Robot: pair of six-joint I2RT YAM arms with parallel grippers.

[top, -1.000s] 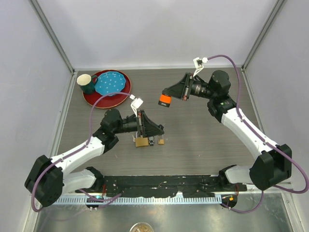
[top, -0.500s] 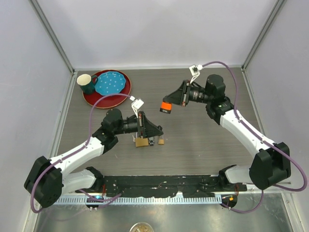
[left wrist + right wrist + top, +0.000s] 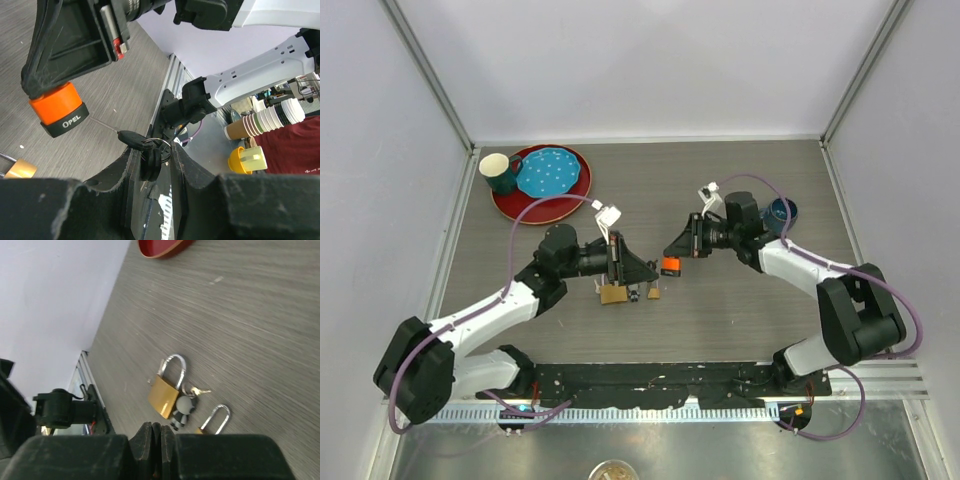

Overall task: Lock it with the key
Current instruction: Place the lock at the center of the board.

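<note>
Far left on the tabletop (image 3: 720, 320), a red tray (image 3: 540, 216) with blue plate (image 3: 552, 172) and green cup (image 3: 500, 173). At centre, left gripper (image 3: 650, 271) over a large padlock (image 3: 613, 294), grey figure keyring (image 3: 184, 407) and small padlock (image 3: 215, 421), the last cut off in the left wrist view; jaws clenched on the ring of a black-headed key (image 3: 131, 137). Just right, right gripper (image 3: 668, 250), jaws clamped on an orange padlock (image 3: 57, 107) marked OPEL, contact itself hidden.

Gold padlock (image 3: 164, 396), white-dotted blue plate (image 3: 552, 172)
</note>
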